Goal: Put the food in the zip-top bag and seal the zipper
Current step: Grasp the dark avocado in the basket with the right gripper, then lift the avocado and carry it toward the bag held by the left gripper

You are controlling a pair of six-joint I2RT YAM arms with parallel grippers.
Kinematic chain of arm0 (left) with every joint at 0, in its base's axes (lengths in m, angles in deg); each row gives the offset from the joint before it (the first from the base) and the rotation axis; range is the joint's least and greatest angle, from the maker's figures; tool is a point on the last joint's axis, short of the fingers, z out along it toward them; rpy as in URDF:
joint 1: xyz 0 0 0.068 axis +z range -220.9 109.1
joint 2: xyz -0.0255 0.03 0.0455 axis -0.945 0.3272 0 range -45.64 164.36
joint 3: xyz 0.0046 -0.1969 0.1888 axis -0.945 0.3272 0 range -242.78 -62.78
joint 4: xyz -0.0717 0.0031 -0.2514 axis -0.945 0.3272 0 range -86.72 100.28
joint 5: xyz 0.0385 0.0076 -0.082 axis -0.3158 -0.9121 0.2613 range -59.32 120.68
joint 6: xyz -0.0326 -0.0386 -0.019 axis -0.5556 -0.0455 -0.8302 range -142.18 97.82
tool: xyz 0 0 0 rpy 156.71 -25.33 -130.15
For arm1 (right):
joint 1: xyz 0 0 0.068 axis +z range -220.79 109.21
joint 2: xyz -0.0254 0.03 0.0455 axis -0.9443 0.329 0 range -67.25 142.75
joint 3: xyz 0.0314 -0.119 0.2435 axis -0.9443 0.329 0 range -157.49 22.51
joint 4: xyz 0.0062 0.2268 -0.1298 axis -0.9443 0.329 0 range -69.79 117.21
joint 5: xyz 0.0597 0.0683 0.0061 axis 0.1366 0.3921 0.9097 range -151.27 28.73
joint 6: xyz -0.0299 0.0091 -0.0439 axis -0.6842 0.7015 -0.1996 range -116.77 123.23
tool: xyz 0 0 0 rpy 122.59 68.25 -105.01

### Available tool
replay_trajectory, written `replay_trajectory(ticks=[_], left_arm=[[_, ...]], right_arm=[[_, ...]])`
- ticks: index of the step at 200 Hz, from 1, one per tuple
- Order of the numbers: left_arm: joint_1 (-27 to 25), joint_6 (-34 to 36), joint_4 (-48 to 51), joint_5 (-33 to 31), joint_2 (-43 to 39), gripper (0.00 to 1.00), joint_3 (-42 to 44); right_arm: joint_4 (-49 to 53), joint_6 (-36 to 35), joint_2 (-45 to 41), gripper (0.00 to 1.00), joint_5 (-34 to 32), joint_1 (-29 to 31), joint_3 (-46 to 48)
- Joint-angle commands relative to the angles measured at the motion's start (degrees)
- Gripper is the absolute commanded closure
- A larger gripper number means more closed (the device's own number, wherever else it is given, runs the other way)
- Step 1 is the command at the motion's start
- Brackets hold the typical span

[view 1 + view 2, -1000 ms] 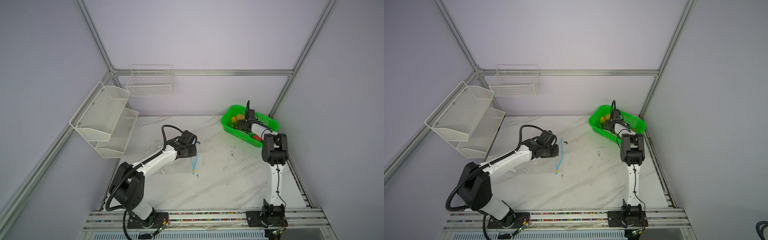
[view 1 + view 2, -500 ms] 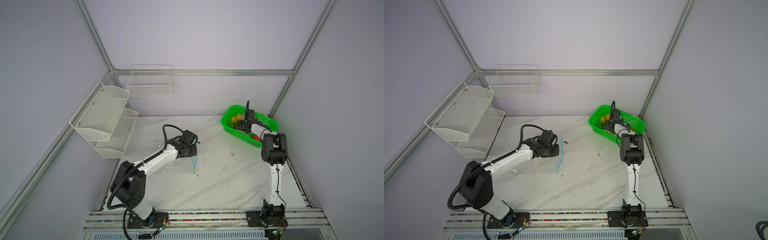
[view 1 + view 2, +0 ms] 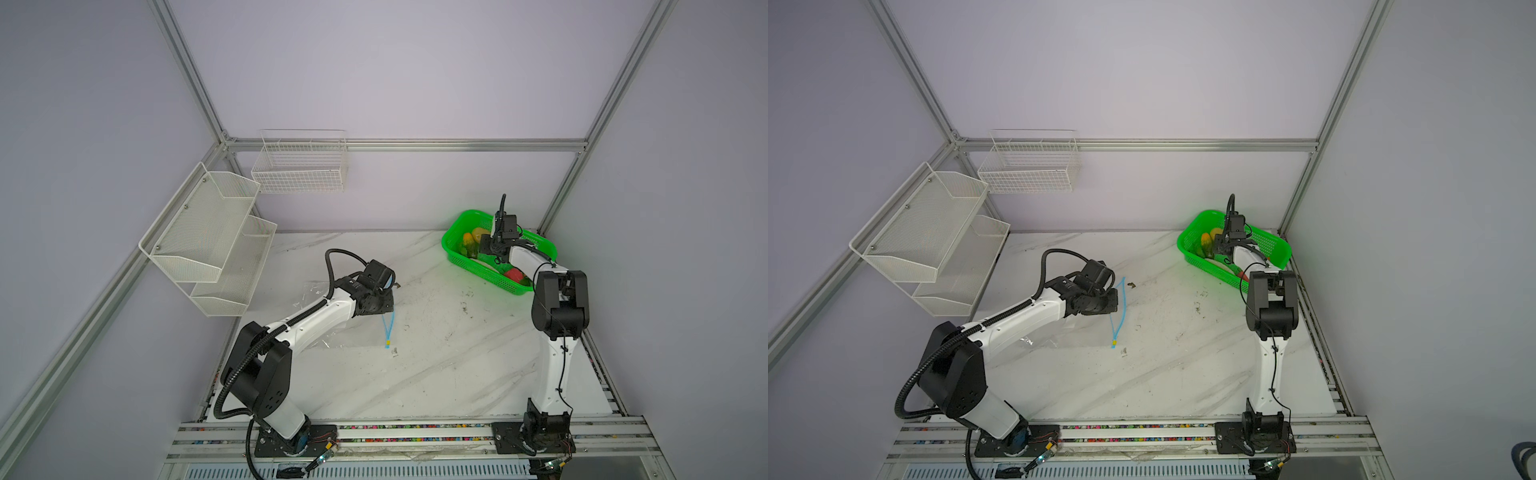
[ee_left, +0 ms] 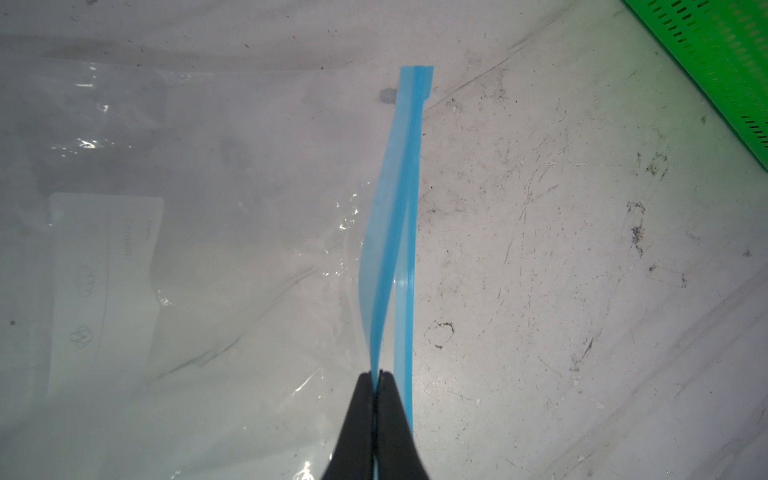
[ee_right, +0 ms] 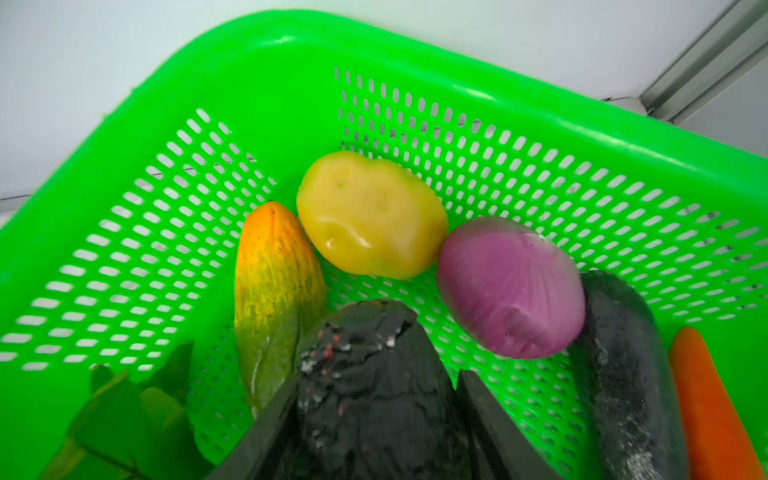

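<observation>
Limp zip-top bag (image 4: 208, 249) is pinched at its zipper (image 4: 399, 208) by the closed left gripper (image 4: 377, 382); the avocado's (image 5: 365, 332) broad middle is straddled by the right gripper (image 5: 378, 380), grip uncertain.

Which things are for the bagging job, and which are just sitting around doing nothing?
For the job: zip-top bag, blue zipper, dark avocado, yellow piece, purple piece, orange carrot, green basket holding them.
Just lying about: wire basket, mesh shelves on the wall.

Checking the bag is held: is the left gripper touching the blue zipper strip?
Touching. In the left wrist view the left gripper pinches one layer of the blue zipper strip between its shut fingers, lifted off the other layer.
</observation>
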Motion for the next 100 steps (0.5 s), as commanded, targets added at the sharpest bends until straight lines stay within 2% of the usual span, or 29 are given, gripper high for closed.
replay_trajectory(ticks=[1,45,73,100], left_arm=[[-0.3,-0.1,-1.1,-0.4,-1.4,1.00,-4.0],[-0.3,-0.1,-1.2,-0.9,-2.3,1.00,-4.0],[-0.3,-0.6,-1.4,-0.5,-2.1,1.00,-4.1],[-0.3,-0.8,-2.3,0.4,-1.9,1.00,-4.3]], right_arm=[[-0.6,0.8,-4.0,0.54,2.0,-0.2,2.2],[-1.1,2.1,-7.8,0.55,4.4,-0.2,5.5],[-1.9,4.7,-12.9,0.56,10.3,-0.2,8.7],[-5.3,8.2,-20.2,0.57,16.8,0.2,16.8]])
